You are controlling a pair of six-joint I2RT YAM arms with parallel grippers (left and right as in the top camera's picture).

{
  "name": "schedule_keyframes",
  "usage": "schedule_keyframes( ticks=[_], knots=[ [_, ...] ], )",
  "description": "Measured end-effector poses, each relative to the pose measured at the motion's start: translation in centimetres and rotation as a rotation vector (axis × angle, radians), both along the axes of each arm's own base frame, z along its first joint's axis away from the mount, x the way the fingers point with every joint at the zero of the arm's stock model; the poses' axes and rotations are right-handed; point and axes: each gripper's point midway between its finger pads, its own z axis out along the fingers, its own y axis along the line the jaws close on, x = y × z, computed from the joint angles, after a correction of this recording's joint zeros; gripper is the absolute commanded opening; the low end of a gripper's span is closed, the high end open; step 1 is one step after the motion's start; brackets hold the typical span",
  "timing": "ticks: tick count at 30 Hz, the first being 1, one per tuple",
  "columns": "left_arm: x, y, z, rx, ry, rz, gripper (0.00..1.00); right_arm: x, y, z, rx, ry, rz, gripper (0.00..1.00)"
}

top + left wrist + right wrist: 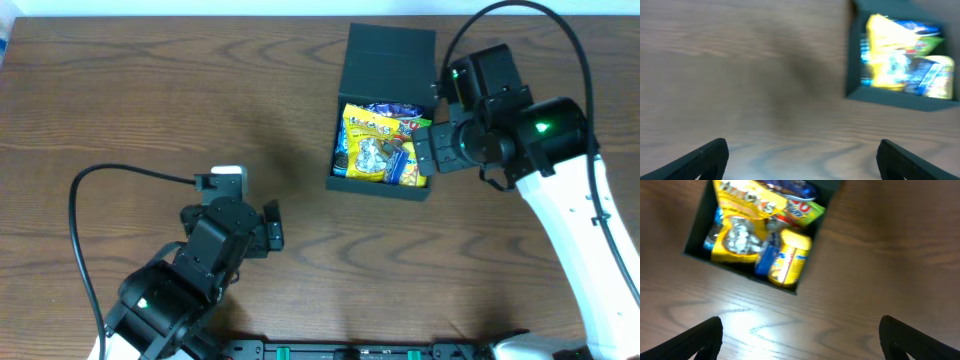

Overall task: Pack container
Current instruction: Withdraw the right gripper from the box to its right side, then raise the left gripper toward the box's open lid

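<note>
The container is a dark square box at the back right of centre, its flap lid standing open at the far side. It holds several snack packets, mostly yellow. It also shows in the left wrist view, blurred, and in the right wrist view. My right gripper is open and empty, hovering just right of the box's right wall, over bare table. My left gripper is open and empty over the table at front left, well apart from the box.
The wooden table stretches left of the box. Black cables loop from both arms. The white right arm runs along the right side.
</note>
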Motion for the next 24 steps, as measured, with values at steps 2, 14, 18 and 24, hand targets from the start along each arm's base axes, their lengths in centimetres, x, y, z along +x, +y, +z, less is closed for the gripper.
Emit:
schedule_keyframes(
  ticks=[2, 14, 18, 24],
  knots=[
    [0.2, -0.8, 0.9, -0.028, -0.017, -0.031, 0.95, 0.2, -0.9, 0.0, 0.003, 0.002, -0.037, 0.99],
    [11.3, -3.0, 7.3, -0.087, 0.017, -0.065, 0.95, 0.3, -2.8, -0.2, -0.002, 0.015, -0.121, 0.99],
    [17.1, -3.3, 7.5, -0.202, 0.072, -0.113, 0.95, 0.2, -3.0, -0.3, -0.009, 0.018, -0.127, 1.00],
    [26.0, -4.8, 4.4, -0.398, 0.174, -0.214, 0.95, 0.4, -3.1, -0.3, -0.011, 0.013, -0.130, 0.99]
  ],
)
